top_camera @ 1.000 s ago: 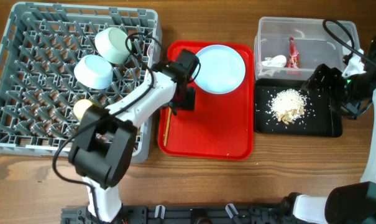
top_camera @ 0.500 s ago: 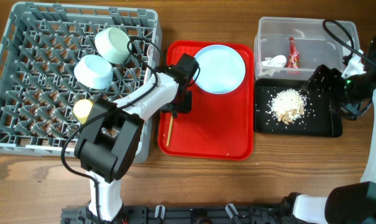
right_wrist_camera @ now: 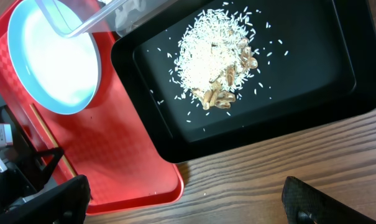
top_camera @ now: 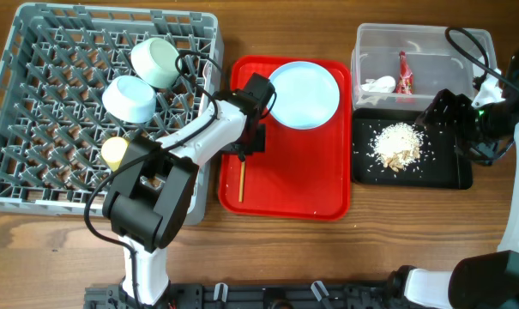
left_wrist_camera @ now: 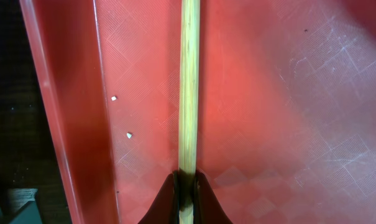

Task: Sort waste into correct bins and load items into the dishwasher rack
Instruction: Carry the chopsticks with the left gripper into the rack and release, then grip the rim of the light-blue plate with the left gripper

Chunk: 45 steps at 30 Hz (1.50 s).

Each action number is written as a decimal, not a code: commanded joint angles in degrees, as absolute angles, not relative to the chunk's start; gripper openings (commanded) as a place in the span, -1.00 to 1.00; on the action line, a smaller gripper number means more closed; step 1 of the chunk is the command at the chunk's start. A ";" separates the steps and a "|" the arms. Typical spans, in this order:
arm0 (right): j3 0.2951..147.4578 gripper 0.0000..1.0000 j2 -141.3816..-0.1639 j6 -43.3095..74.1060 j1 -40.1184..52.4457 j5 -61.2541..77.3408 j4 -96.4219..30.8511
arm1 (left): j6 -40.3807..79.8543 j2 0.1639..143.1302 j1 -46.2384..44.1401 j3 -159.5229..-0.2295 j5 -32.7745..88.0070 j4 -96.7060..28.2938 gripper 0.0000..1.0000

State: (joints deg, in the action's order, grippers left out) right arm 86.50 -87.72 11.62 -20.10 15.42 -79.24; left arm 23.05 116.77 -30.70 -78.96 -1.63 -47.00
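Observation:
My left gripper is down on the red tray, shut on the upper end of a thin wooden chopstick. In the left wrist view the chopstick runs straight up from the closed left gripper. A white plate lies at the tray's top right. Two mint bowls and a yellow cup sit in the dishwasher rack. My right gripper hangs open and empty over the right end of the black tray of crumbs.
The clear tub at the back right holds a dark-red wrapper and a white scrap. The black tray sits just in front of it. A few small crumbs lie by the red tray's left rim.
My left gripper's jaws have closed on the chopstick, which shifted right on the tray and now lies straight. The right arm has not moved.

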 commanded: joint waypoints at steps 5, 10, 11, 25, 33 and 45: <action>86.89 0.99 -86.78 10.50 -20.12 16.10 -79.20 | 22.74 108.38 -29.54 -85.60 0.12 -50.48 -0.92; 86.89 0.99 -86.78 10.50 -20.12 16.10 -79.22 | 14.66 98.43 -24.56 -87.46 -2.26 -52.29 -0.92; 86.89 1.00 -86.78 10.48 -20.12 16.10 -79.22 | 13.06 97.01 -23.05 -87.46 -3.31 -52.31 -0.92; 86.89 1.00 -86.78 10.52 -20.12 16.12 -79.35 | 4.73 102.04 -10.96 -87.33 -5.02 -49.78 -0.77; 86.89 0.99 -86.78 10.52 -20.12 16.12 -79.35 | 4.93 102.76 -11.14 -87.46 -4.99 -49.76 -0.42; 86.89 1.00 -86.78 10.52 -20.12 16.12 -79.35 | 1.30 98.54 -25.30 -87.64 5.34 -29.85 0.75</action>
